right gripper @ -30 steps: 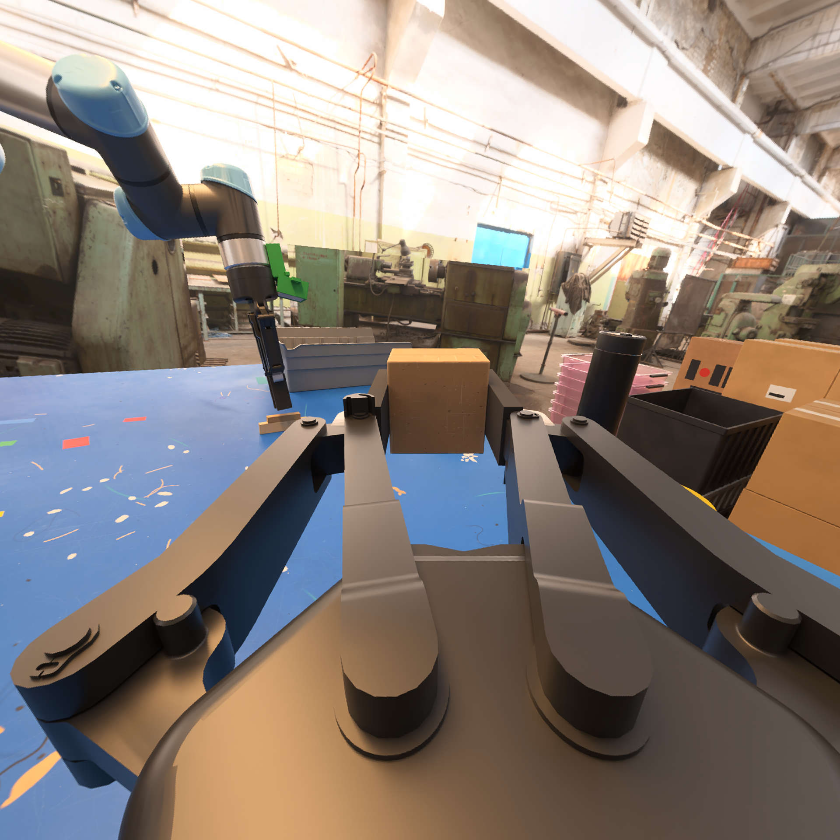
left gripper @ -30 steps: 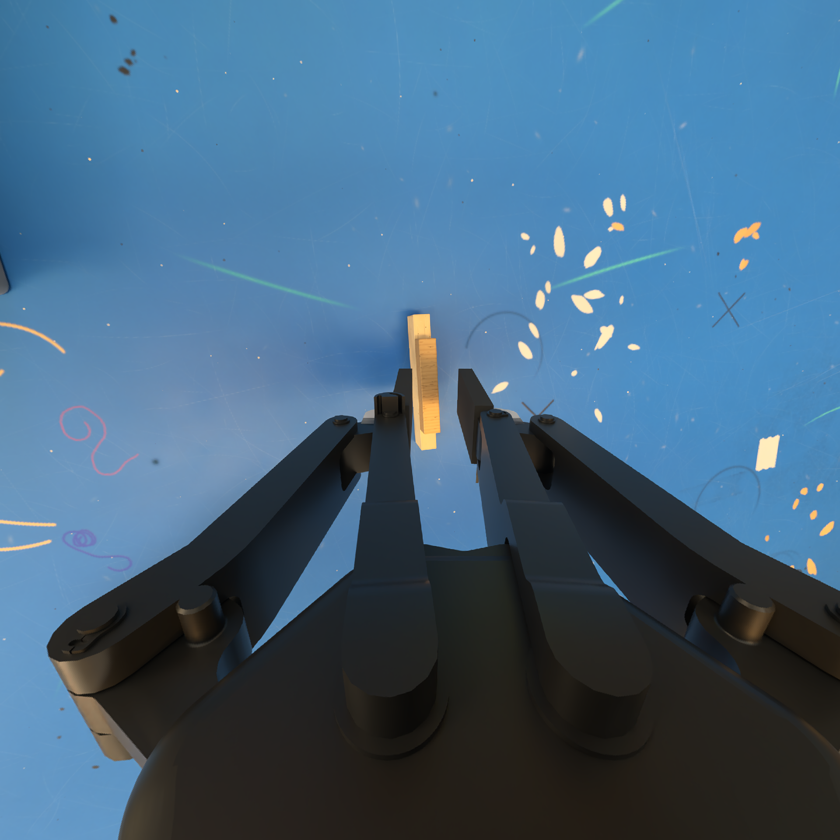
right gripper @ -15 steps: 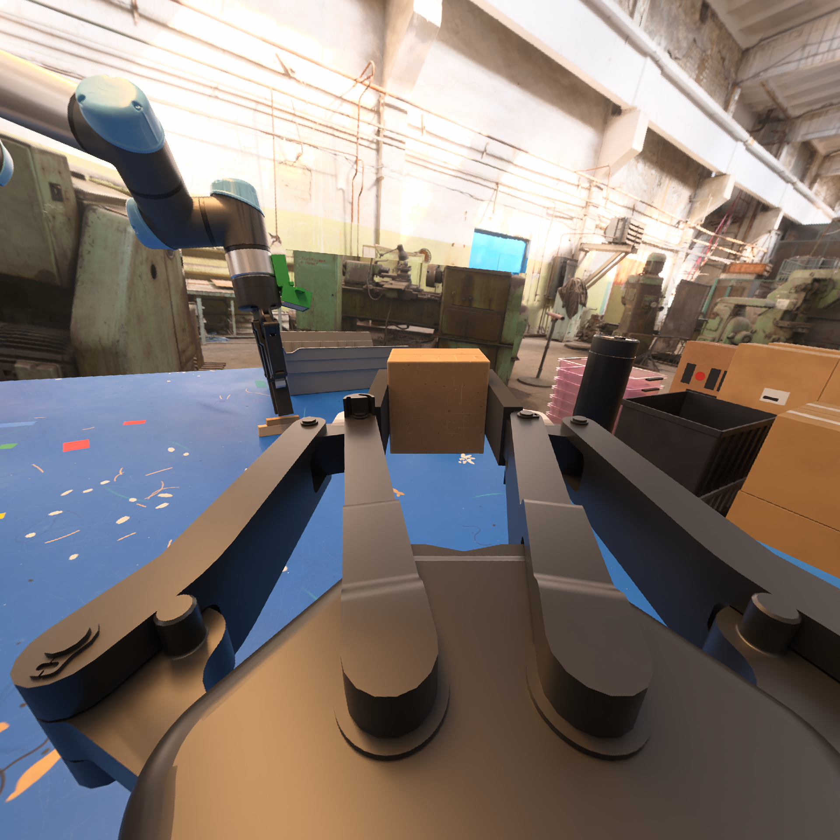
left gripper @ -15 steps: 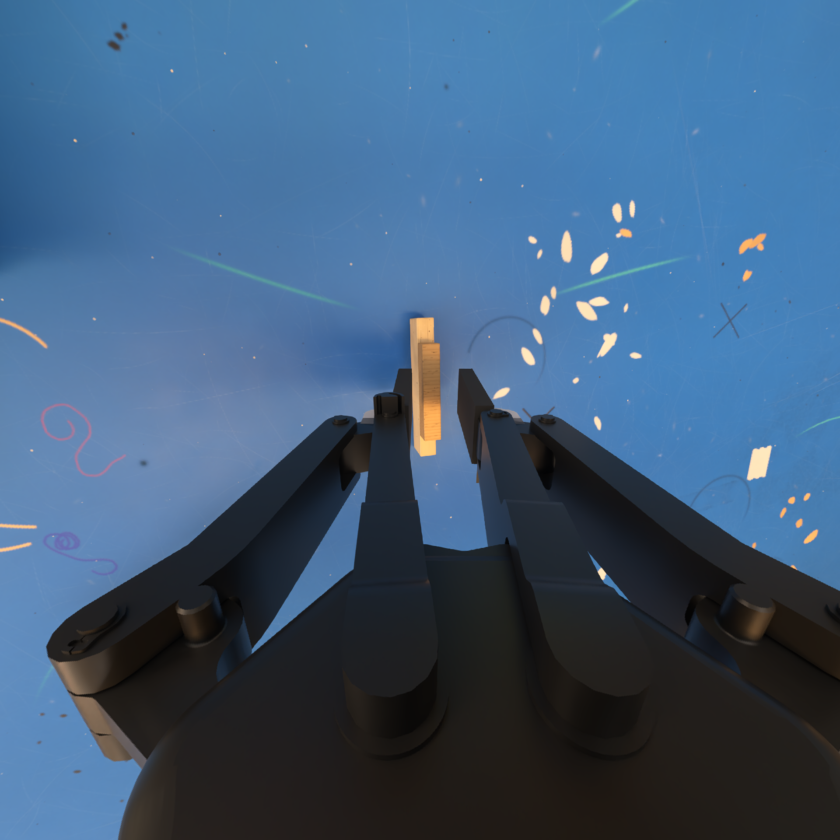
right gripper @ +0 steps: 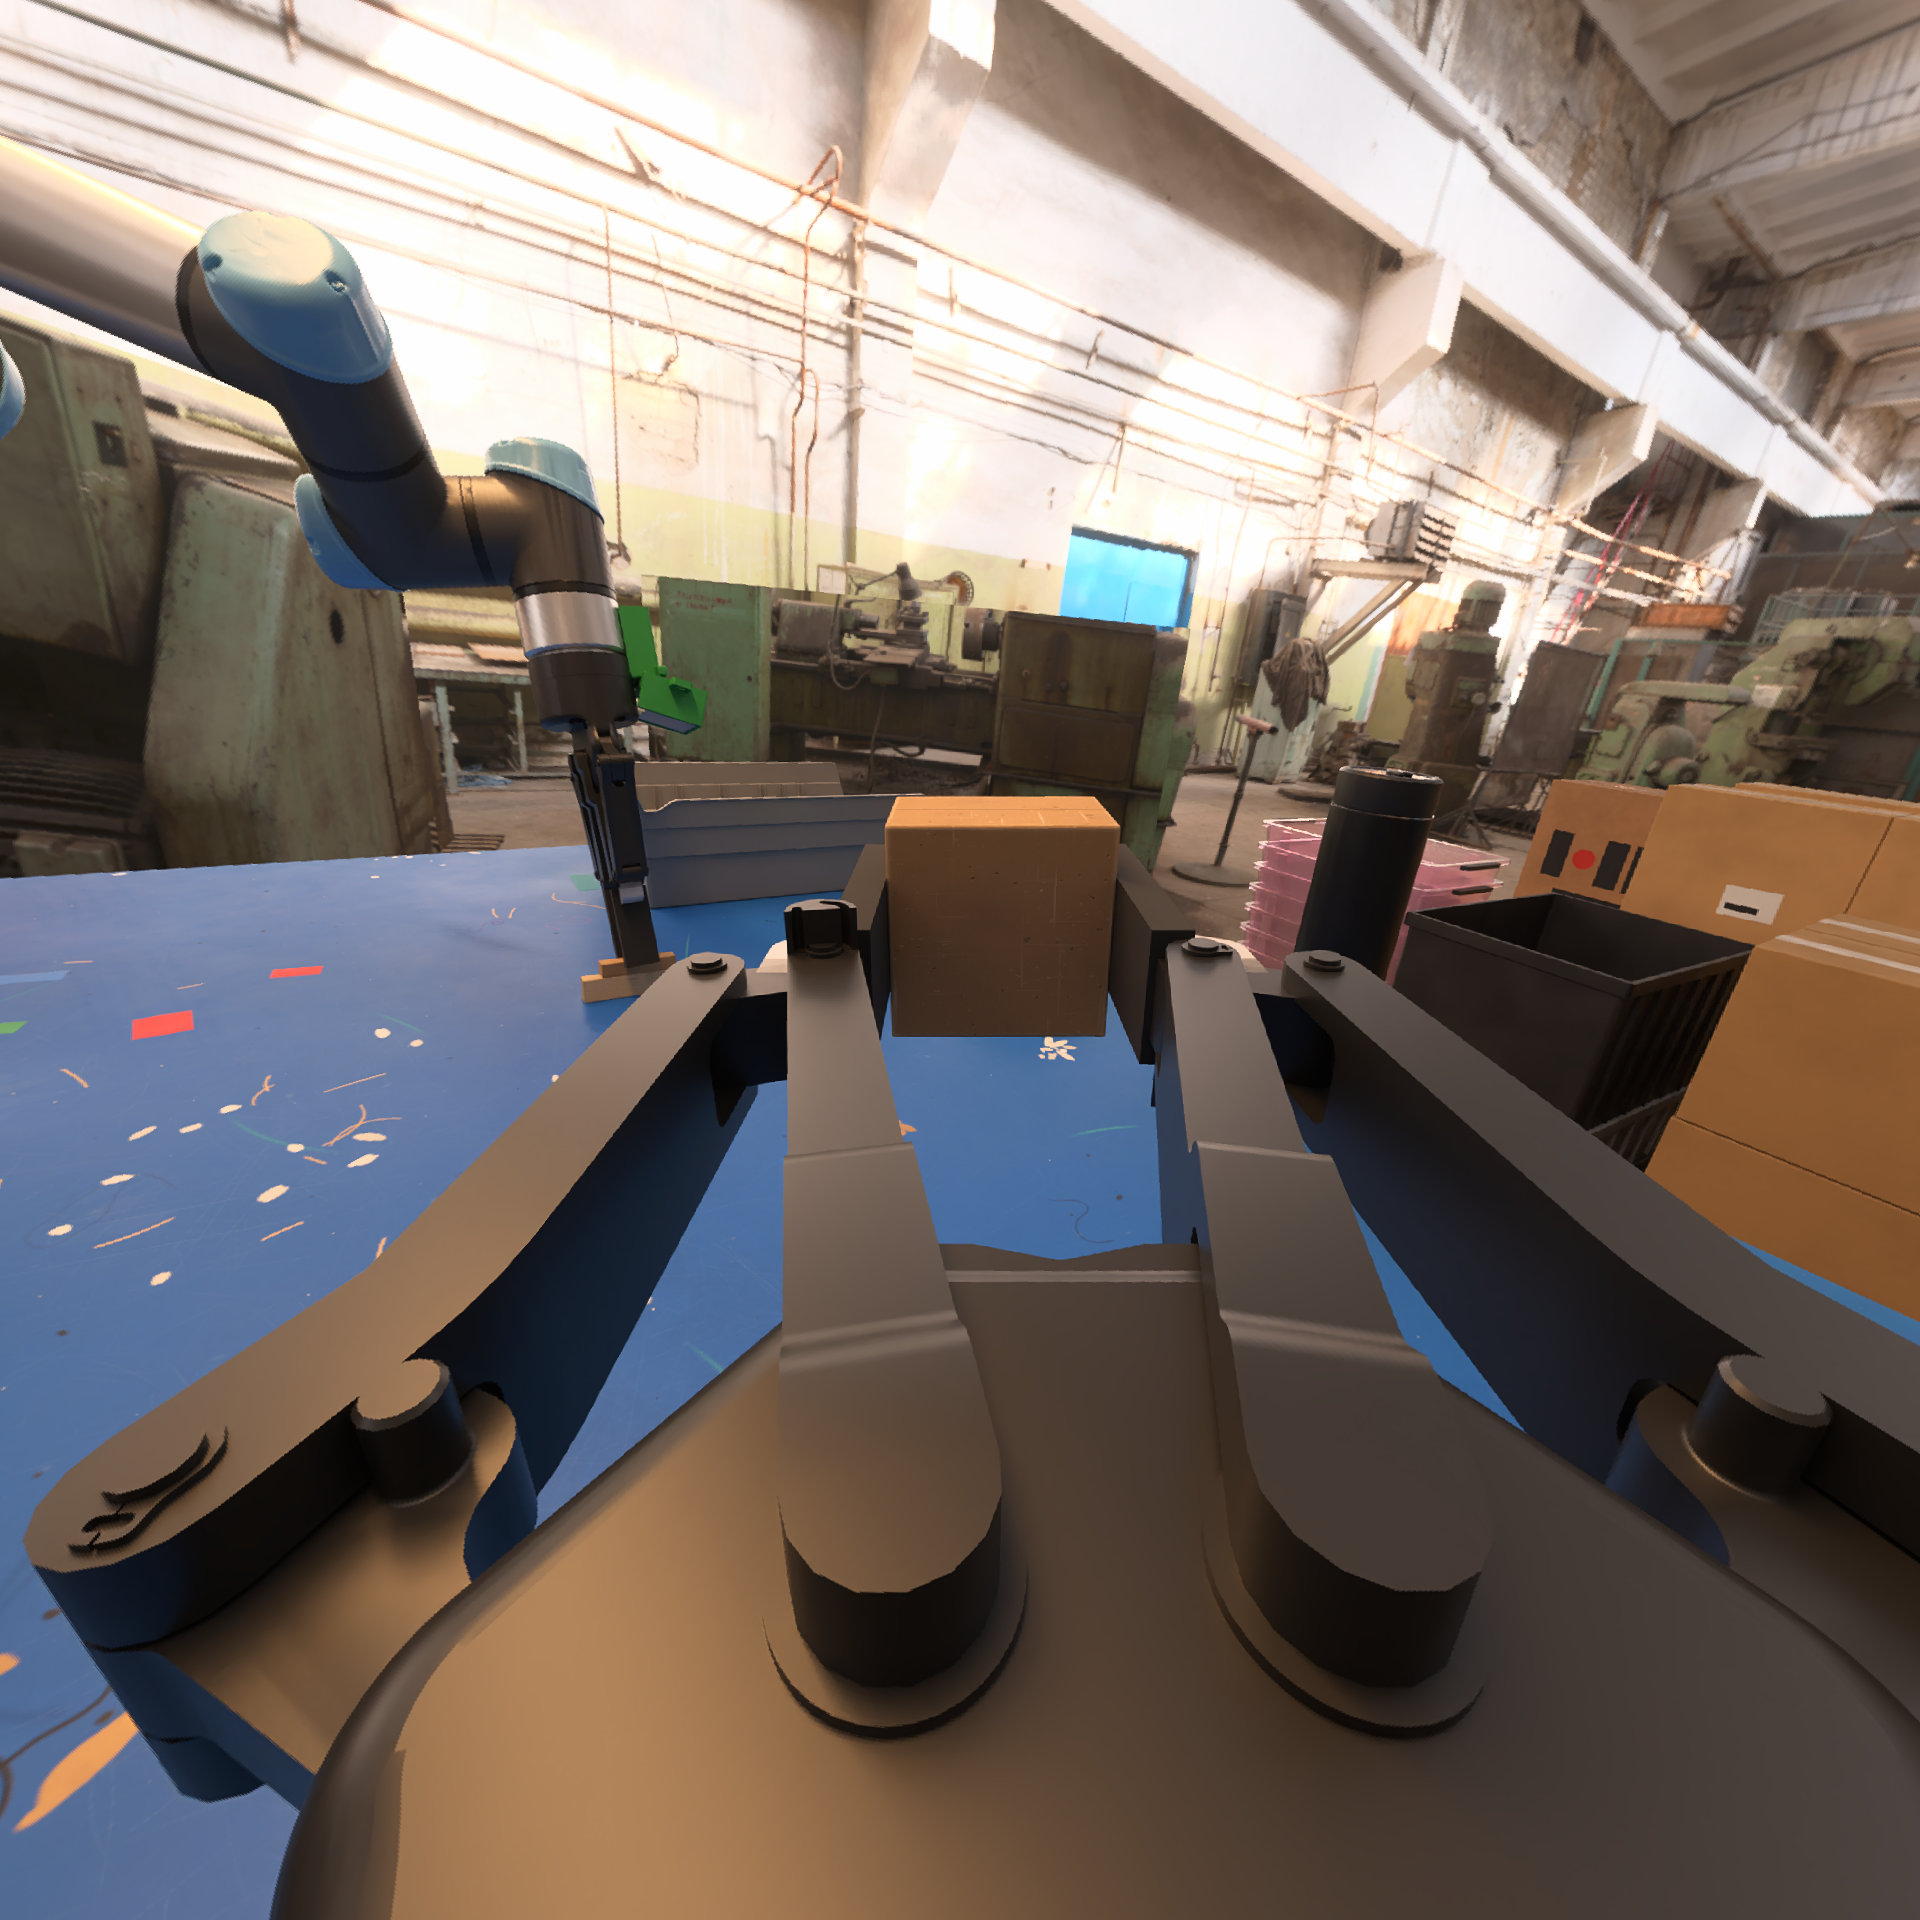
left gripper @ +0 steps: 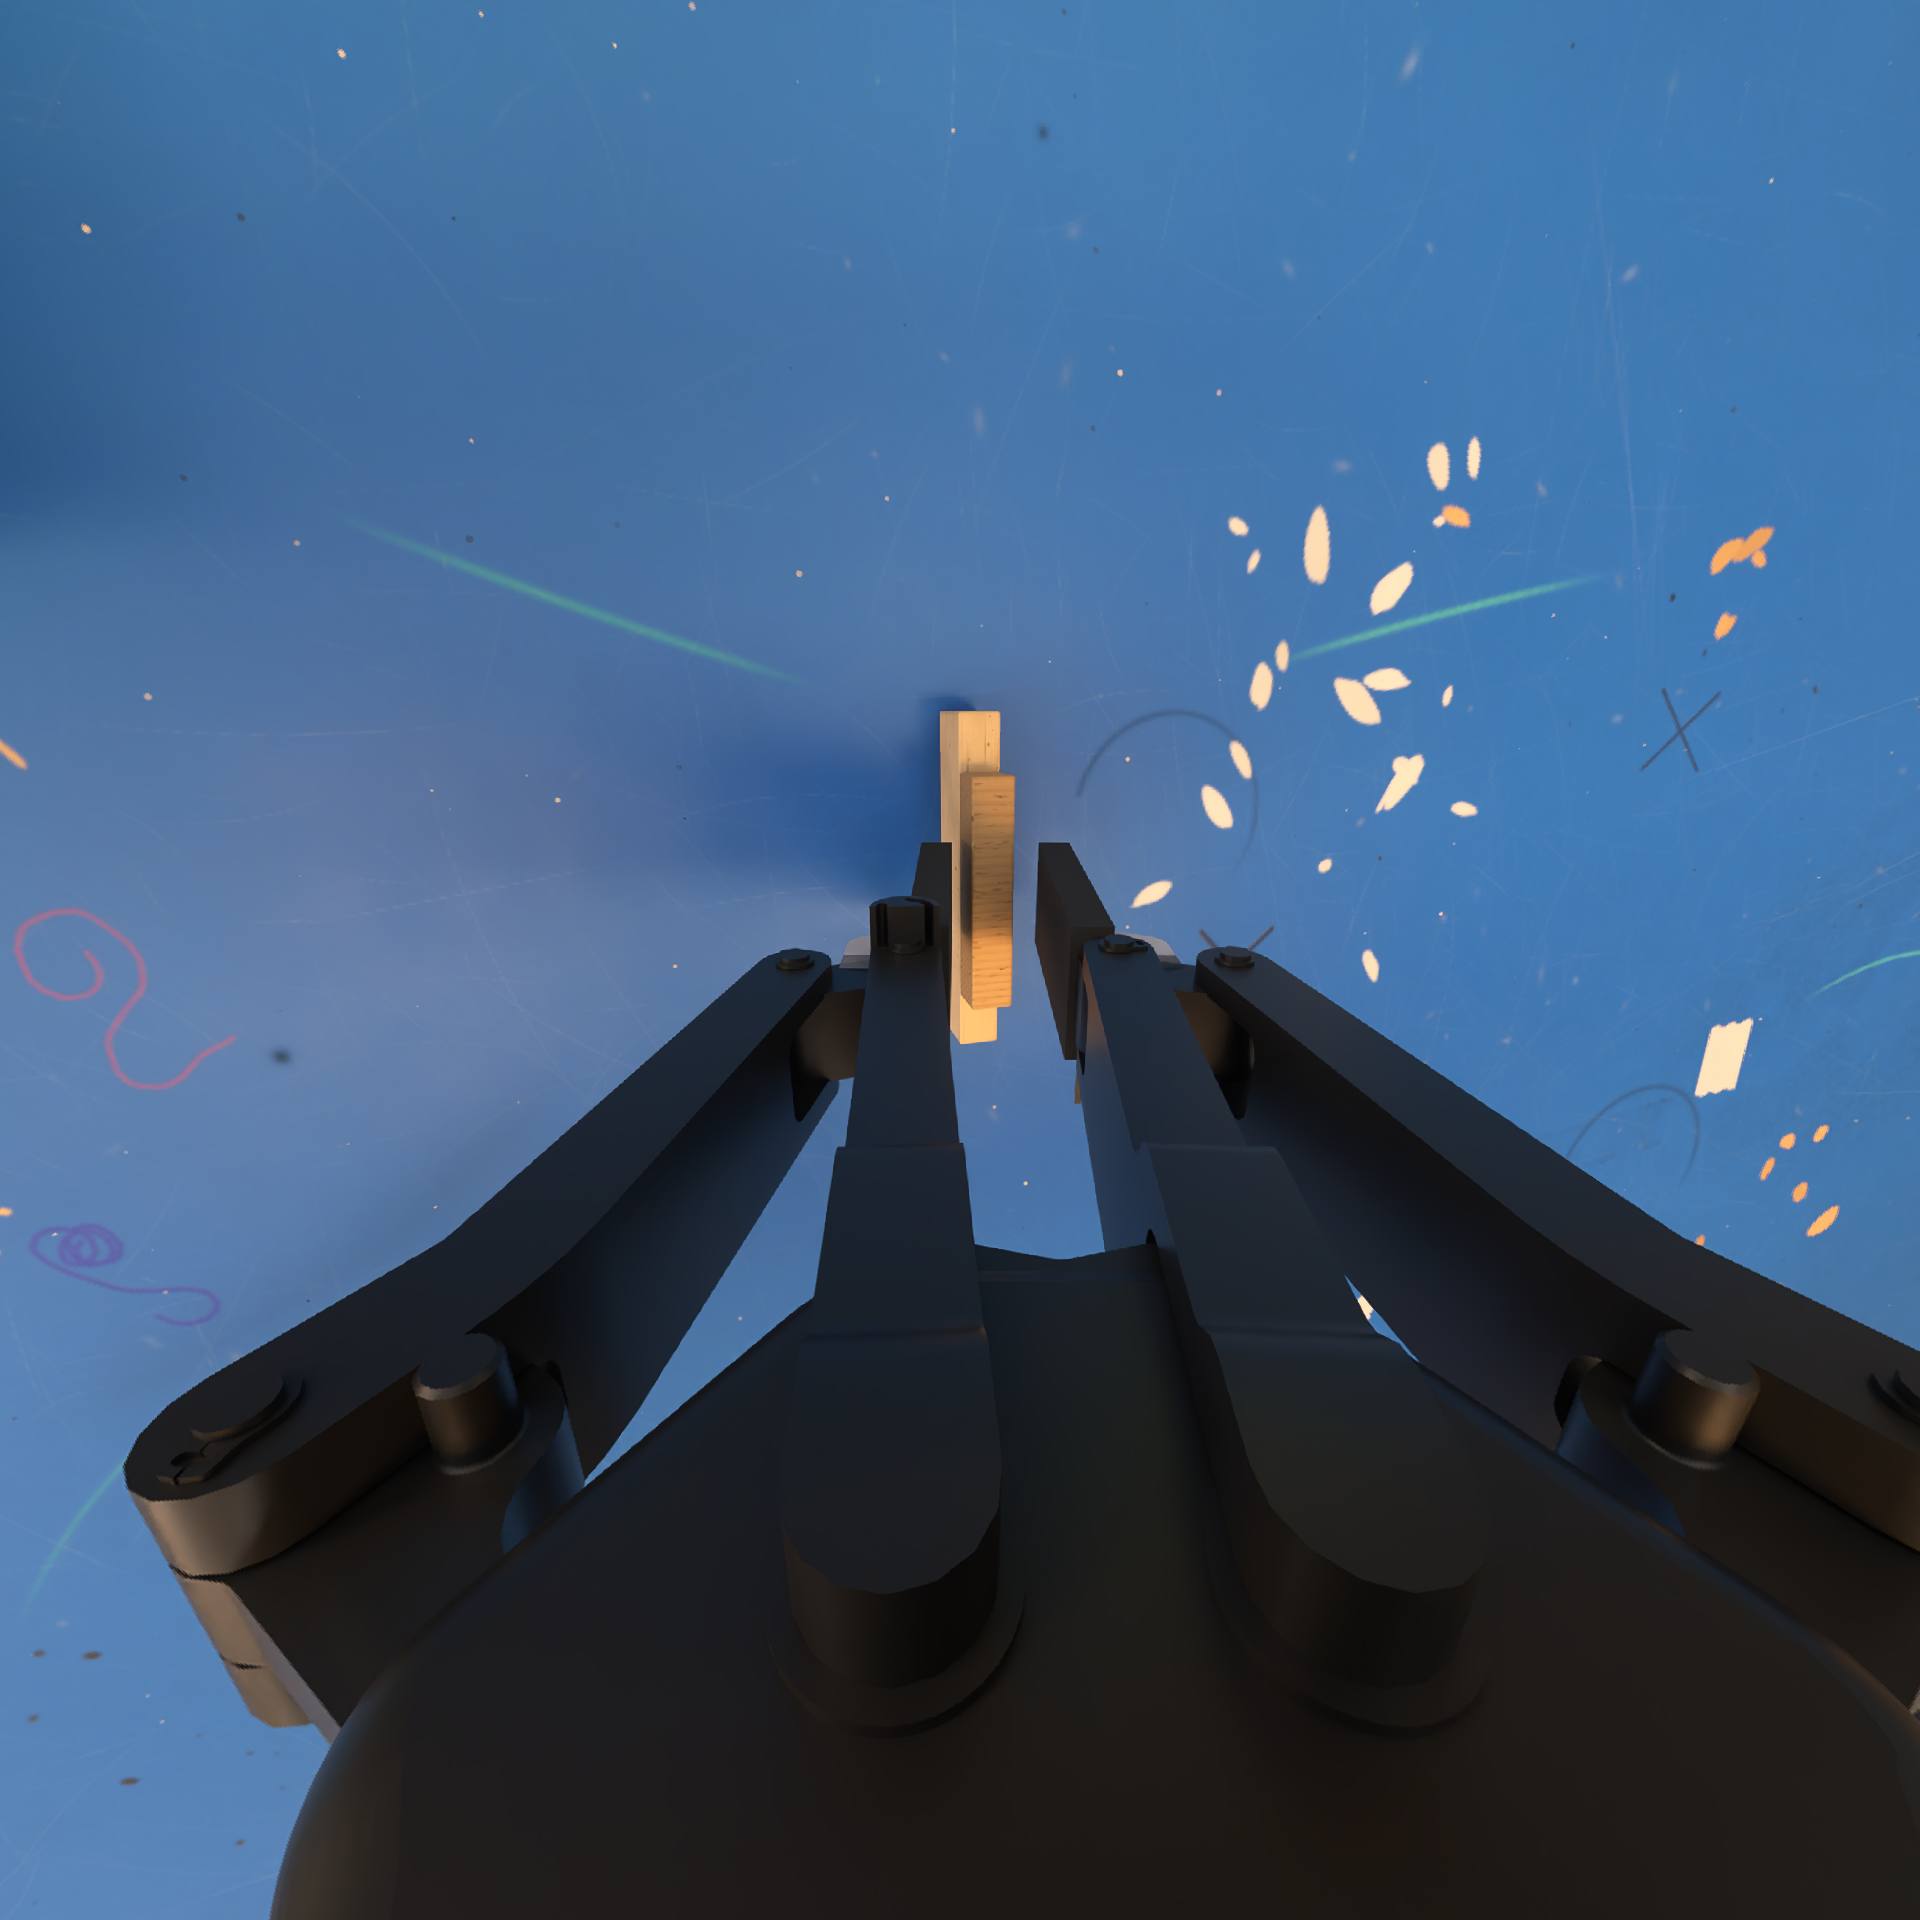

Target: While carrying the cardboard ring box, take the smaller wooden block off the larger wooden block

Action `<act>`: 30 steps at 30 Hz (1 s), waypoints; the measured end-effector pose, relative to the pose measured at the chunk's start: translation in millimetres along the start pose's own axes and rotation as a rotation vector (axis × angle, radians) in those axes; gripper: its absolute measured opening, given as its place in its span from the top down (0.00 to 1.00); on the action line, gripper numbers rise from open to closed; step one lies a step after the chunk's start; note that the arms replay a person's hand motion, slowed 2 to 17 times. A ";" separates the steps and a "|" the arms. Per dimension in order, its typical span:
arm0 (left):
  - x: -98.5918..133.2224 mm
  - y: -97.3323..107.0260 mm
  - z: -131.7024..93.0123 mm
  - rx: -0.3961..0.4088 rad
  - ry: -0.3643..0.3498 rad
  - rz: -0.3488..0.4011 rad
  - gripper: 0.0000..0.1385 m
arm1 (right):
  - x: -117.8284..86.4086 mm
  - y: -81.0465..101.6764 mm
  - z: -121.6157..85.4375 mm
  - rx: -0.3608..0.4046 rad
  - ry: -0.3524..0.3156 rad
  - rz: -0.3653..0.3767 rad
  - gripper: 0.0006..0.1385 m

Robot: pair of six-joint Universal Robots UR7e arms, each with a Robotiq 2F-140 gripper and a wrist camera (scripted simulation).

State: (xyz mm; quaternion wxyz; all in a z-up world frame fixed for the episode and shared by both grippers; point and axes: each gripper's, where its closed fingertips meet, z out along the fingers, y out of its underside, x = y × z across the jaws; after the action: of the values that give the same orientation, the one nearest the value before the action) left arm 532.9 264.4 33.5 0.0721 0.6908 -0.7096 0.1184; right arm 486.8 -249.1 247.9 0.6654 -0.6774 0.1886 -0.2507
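Count: 2 wooden blocks, 1 cardboard box, 2 grippers. The right gripper [right gripper: 1003, 925] has its fingers clamped on both sides of the cardboard ring box [right gripper: 1000, 914], a plain tan cube w/ faint scuffs, held up off the blue table [right gripper: 260, 1122]. Past its right finger sit a black cylinder [right gripper: 1366, 862], a black bin [right gripper: 1579, 987] & a brown carton [right gripper: 1808, 1081], the carton cut off at the edge.

The left gripper [left gripper: 992, 894] points down at the table w/ a narrow gap between its fingers, straddling the stack. The smaller wooden block [left gripper: 987, 888], darker honey colour, lies on the larger wooden block [left gripper: 969, 743], which is paler & sticks out at both ends. The left finger looks right against them, the right finger is just apart. The blocks' left side is hidden behind that finger, so can't tell if it really touches.
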 end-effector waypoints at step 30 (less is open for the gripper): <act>2.1 -2.8 4.2 -0.004 0.035 0.012 0.91 | -1.0 -1.8 3.0 0.007 -0.001 -0.006 0.64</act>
State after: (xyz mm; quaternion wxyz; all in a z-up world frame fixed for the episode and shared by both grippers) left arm 535.9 261.2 30.1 0.0853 0.6841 -0.7127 0.1294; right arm 487.6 -246.0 249.6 0.6672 -0.6756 0.1853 -0.2530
